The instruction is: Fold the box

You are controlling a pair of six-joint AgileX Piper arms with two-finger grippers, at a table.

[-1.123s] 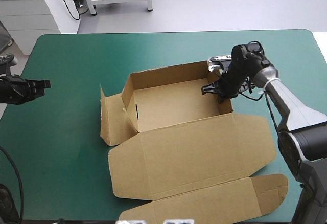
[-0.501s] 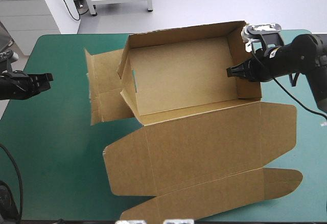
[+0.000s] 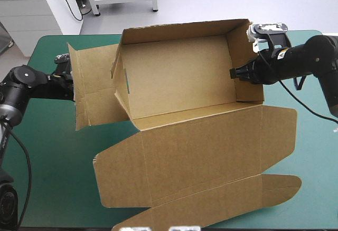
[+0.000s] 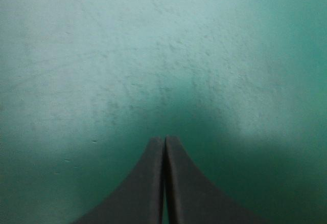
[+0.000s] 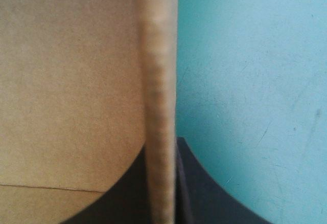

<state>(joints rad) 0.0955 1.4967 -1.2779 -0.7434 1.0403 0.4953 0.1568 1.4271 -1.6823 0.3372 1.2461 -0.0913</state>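
In the high view the box's (image 3: 179,83) raised side flap (image 3: 92,91) hides the left gripper's (image 4: 164,141) tip, and the lid flap (image 3: 211,199) is cut off at the bottom edge.

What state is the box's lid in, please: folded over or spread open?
Spread open: the lid extends unfolded from the near wall of the box, leaving its inside uncovered.

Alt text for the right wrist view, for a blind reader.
The right gripper, with two black fingers, is shut on a wall edge of the brown cardboard box; teal-green table cover shows on one side.
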